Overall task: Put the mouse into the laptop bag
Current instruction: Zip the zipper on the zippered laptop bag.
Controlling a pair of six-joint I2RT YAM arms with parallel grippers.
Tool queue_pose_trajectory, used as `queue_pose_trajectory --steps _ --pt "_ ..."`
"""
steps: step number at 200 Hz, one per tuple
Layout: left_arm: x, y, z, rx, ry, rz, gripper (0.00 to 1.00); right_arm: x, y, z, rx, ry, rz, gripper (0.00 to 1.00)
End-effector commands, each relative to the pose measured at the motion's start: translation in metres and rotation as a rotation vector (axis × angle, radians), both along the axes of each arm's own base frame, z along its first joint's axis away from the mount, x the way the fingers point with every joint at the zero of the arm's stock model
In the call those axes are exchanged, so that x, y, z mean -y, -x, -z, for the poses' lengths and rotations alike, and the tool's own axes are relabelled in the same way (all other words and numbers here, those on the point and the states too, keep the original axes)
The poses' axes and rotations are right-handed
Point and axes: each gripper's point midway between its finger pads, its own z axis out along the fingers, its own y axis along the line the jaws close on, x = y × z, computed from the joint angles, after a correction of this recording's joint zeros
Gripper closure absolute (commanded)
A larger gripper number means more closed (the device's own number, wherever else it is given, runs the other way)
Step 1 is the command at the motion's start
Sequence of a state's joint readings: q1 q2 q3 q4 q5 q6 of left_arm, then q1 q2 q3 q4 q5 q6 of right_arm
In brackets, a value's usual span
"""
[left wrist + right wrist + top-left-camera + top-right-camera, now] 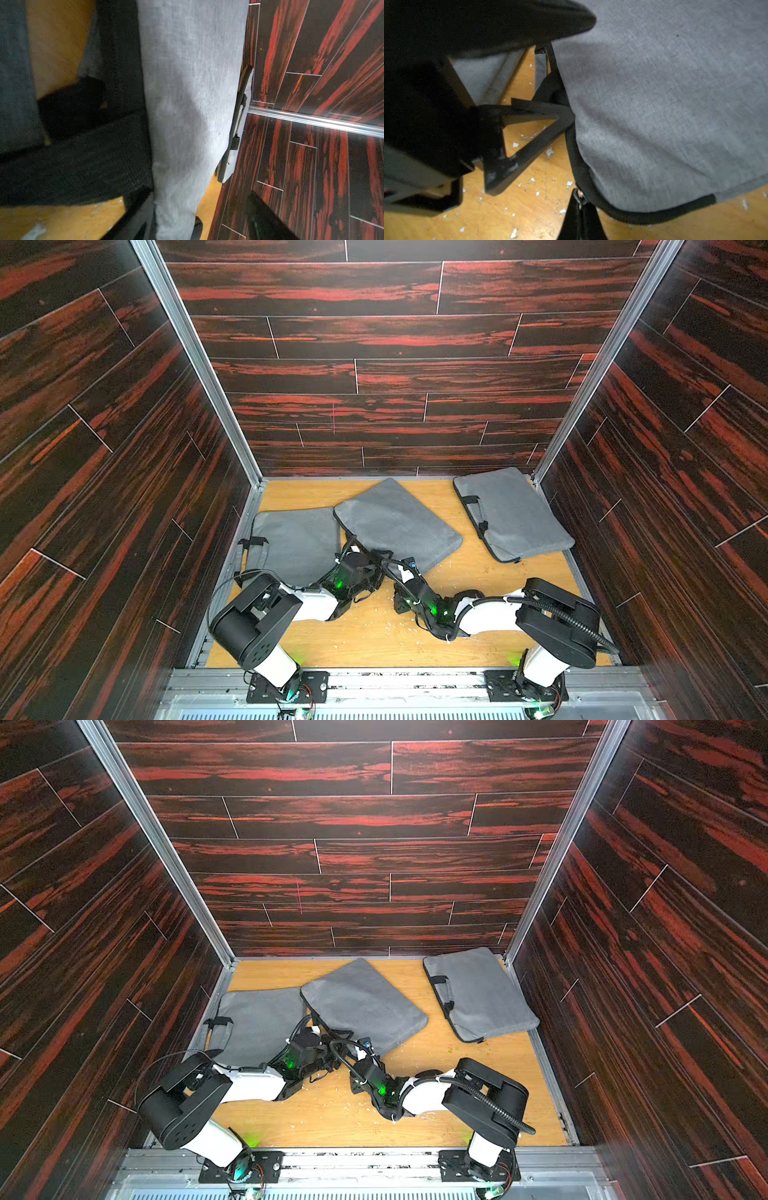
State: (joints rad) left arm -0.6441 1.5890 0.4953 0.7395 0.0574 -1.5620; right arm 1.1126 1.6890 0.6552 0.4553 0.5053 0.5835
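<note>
I count three flat grey fabric laptop bags on the yellow wooden tabletop. There is the middle bag, a second bag just beside it on the left, and a third bag apart on its right. Two black-and-white robot arms stand in front of the middle bag, a left arm and a right arm. Small white flecks lie there too, too many to count.

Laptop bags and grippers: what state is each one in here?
left gripper: at the near edge of the middle bag; grip unclear.
right gripper: shut on the zipper pull.
zipper pull: pinched, at the middle bag's rim.
middle bag: open or zipped unclear.
left bag: lying flat, untouched.
right bag: lying flat, looks closed, untouched.
mouse: not visible.
</note>
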Motion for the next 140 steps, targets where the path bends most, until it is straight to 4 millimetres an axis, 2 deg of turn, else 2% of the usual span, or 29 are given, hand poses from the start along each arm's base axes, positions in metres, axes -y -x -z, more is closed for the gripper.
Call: queue_pose_trajectory --steps 1,12,45,58,71,93,111,140 --pt "-0.019 0.006 0.008 -0.063 -0.085 -0.076 0.2 -0.015 -0.008 -0.021 0.061 -0.037 0.002 1.0" --pt "-0.031 0.01 0.008 -0.083 -0.137 -0.105 0.18 -0.013 -0.01 -0.021 0.066 -0.033 0.007 1.0" --pt "-0.053 0.02 -0.012 -0.048 -0.184 -0.167 0.13 -0.011 -0.011 -0.023 0.07 -0.021 0.017 1.0" --pt "-0.051 0.026 -0.008 -0.071 -0.158 -0.151 0.11 -0.013 -0.011 -0.025 0.073 -0.028 0.012 1.0" --pt "-0.038 0.028 -0.007 -0.072 -0.104 -0.104 0.12 -0.017 -0.009 -0.027 0.067 -0.046 -0.002 1.0" --pt "-0.011 0.024 -0.01 -0.049 -0.008 -0.031 0.23 -0.024 -0.007 -0.029 0.051 -0.066 -0.023 1.0" --pt "-0.001 0.018 -0.004 -0.054 0.003 -0.011 0.31 -0.027 -0.006 -0.029 0.049 -0.067 -0.031 1.0" --pt "0.016 0.014 0.006 -0.073 0.044 0.031 0.53 -0.026 -0.005 -0.029 0.048 -0.08 -0.031 1.0"
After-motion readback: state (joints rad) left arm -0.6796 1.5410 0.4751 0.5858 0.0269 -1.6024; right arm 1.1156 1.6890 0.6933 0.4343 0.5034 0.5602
